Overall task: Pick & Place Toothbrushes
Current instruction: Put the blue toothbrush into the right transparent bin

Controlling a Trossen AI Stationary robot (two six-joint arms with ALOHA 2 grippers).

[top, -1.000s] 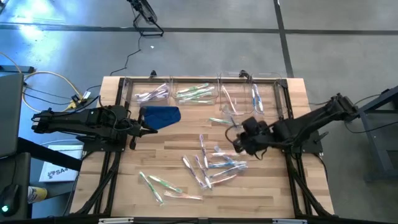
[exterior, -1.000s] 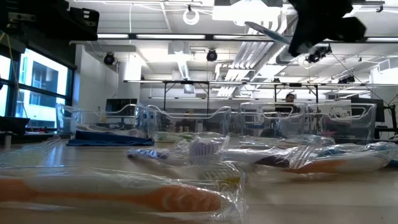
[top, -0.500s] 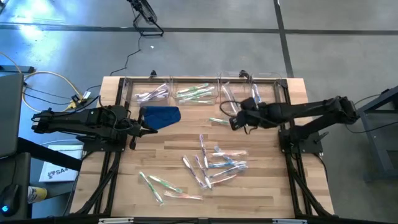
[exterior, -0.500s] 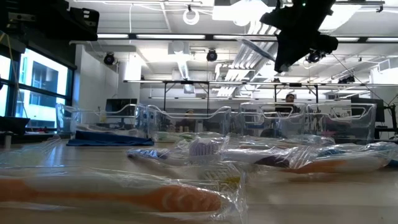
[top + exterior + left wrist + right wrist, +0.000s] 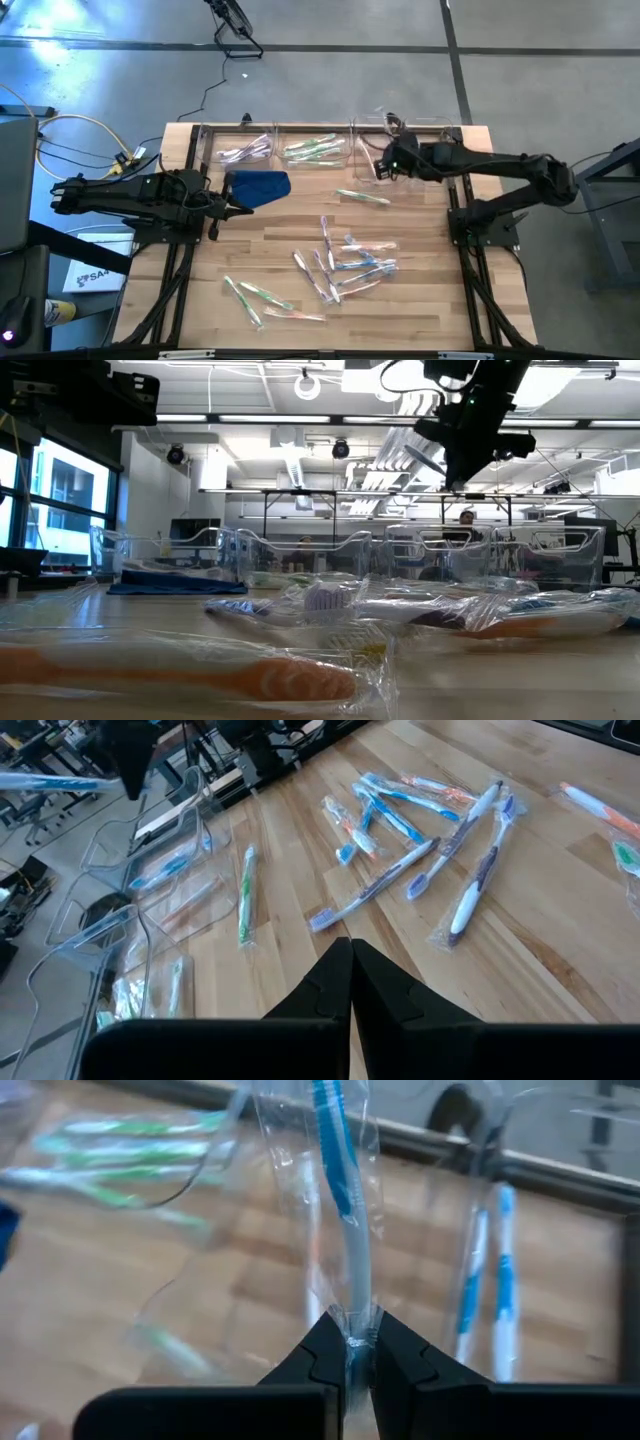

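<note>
My right gripper point(image 5: 383, 166) hangs over the clear bins point(image 5: 375, 128) at the table's far edge, shut on a blue toothbrush in clear wrapping point(image 5: 335, 1170). The low view shows this toothbrush point(image 5: 422, 458) high in the air. Several wrapped toothbrushes point(image 5: 345, 262) lie flat in a loose pile mid-table, more point(image 5: 250, 295) lie near the front left, and a green one point(image 5: 362, 196) lies alone. My left gripper point(image 5: 245, 208) waits shut at the table's left, beside a blue cloth point(image 5: 258, 184). My right gripper pinches one end of the wrapped toothbrush point(image 5: 352, 1338) between its two fingertips, wrapper and handle together. The fingers slant down toward the far edge. The brush sticks out ahead of them, at a sharp angle to them, lifted clear above the bins.
Several clear bins stand in a row along the far edge: one holds whitish brushes point(image 5: 245, 152), one green brushes point(image 5: 315, 150), one blue brushes point(image 5: 490, 1290). Bare wood lies between the cloth and the pile.
My right gripper has swung from above the mid-table pile toward the far edge, to a place over the bins, and has turned as it went. It stays shut on the blue toothbrush, which has travelled with it, clear of the table.
</note>
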